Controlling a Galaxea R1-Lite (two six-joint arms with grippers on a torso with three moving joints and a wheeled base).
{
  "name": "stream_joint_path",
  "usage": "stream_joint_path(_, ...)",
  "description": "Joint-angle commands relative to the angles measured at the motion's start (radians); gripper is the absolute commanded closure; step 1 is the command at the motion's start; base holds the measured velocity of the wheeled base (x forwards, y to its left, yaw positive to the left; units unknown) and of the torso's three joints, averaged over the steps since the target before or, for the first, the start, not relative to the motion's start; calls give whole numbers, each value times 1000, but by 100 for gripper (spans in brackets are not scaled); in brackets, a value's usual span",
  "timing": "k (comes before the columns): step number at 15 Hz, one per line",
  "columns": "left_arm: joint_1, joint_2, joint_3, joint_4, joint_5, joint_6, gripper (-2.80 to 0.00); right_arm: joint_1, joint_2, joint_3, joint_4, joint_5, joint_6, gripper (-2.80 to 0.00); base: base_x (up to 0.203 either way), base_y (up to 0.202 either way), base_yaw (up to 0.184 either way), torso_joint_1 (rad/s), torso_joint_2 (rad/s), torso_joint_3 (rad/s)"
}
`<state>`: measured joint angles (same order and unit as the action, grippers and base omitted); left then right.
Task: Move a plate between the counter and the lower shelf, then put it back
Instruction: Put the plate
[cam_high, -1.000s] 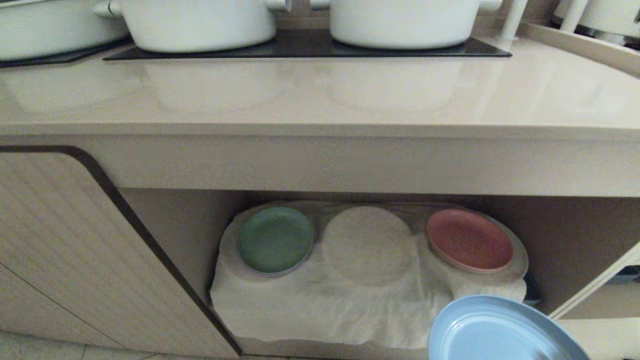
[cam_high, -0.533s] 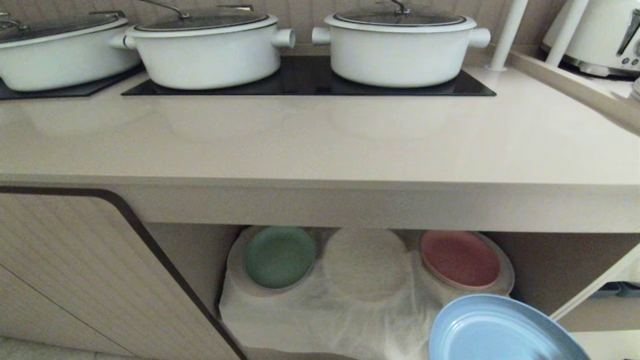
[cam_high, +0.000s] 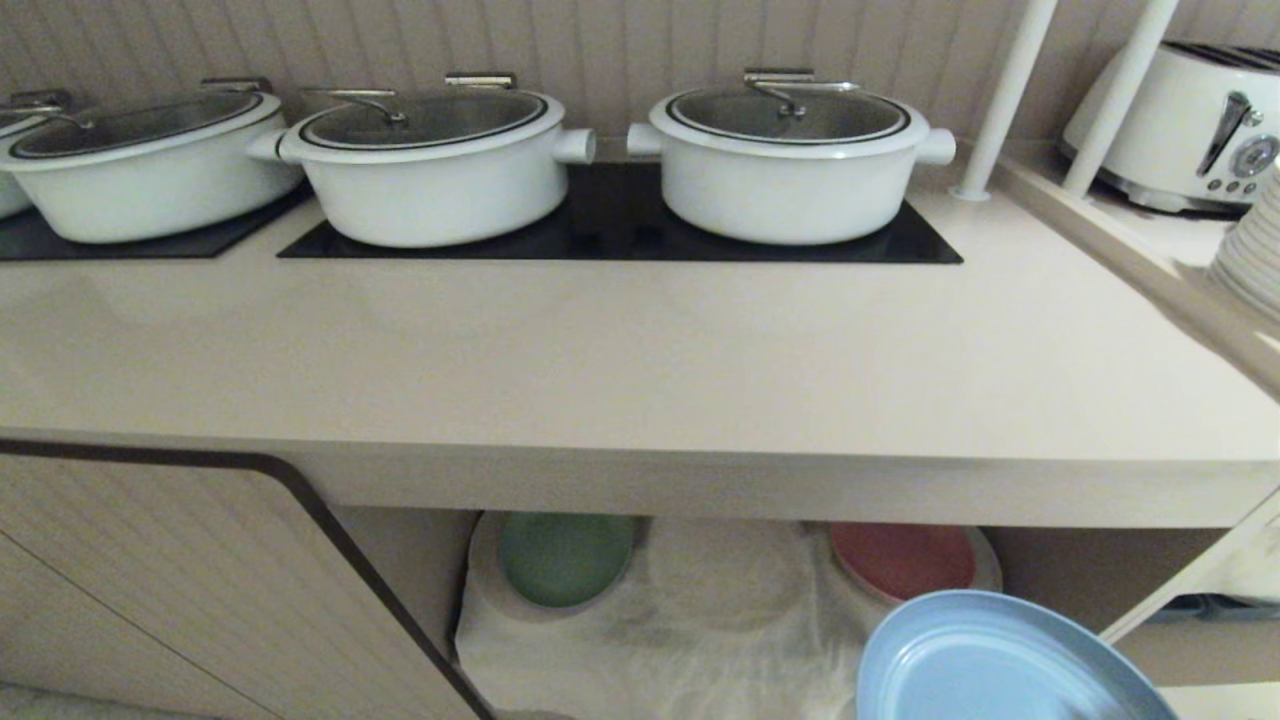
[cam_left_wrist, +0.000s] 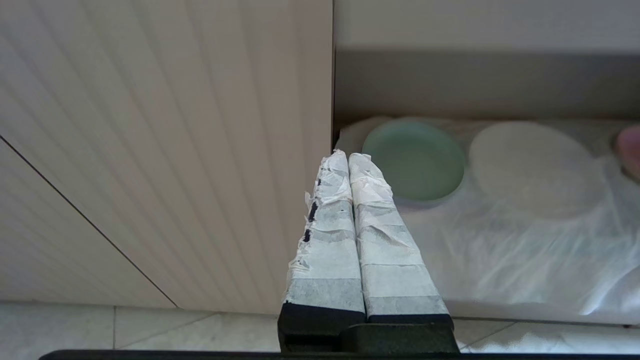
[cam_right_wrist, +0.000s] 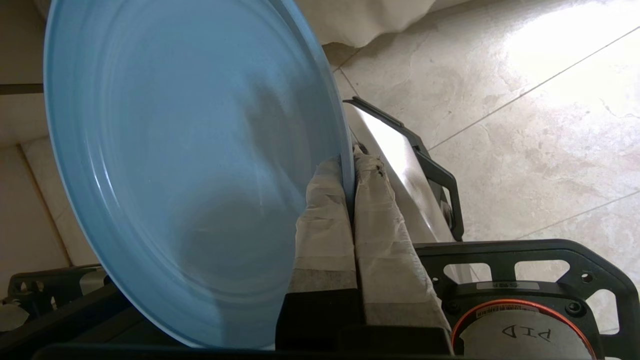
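The light blue plate (cam_high: 1000, 665) hangs at the bottom right of the head view, in front of the lower shelf (cam_high: 730, 640) and below the beige counter (cam_high: 640, 370). In the right wrist view my right gripper (cam_right_wrist: 350, 162) is shut on the rim of the plate (cam_right_wrist: 190, 150), one taped finger on each side of the edge. The shelf's white cloth (cam_left_wrist: 500, 250) has a bare round hump (cam_left_wrist: 535, 167) in its middle. My left gripper (cam_left_wrist: 348, 160) is shut and empty, low beside the cabinet door, pointing towards the shelf.
A green plate (cam_high: 565, 558) and a pink plate (cam_high: 905, 560) lie on the cloth either side of the bare hump. White lidded pots (cam_high: 790, 165) stand on black cooktop panels (cam_high: 620, 235) at the counter's back. A toaster (cam_high: 1190, 125) and two white posts (cam_high: 1005, 100) stand at the right.
The whole head view has slid downward as the camera rose: the counter top and pots have come into full view, and the shelf now shows only under the counter edge. The plate keeps its place in the picture.
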<state>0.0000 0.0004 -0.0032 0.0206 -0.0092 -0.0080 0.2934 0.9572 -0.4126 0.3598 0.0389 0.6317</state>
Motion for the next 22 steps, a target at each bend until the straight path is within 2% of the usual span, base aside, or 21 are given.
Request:
stream_joint_path(1,0,0,0,1,0,0,0,3,2,0,2,1,3,0,0,0,0,242,-530,-290)
stream_joint_path(11,0,0,0,1,0,0,0,6,1,0,2,1,3,0,0,0,0,271,-576,-305)
stream_joint_path(22,0,0,0,1,0,0,0,9,-6,-9,3,1,3,0,0,0,0,181,-359,-189)
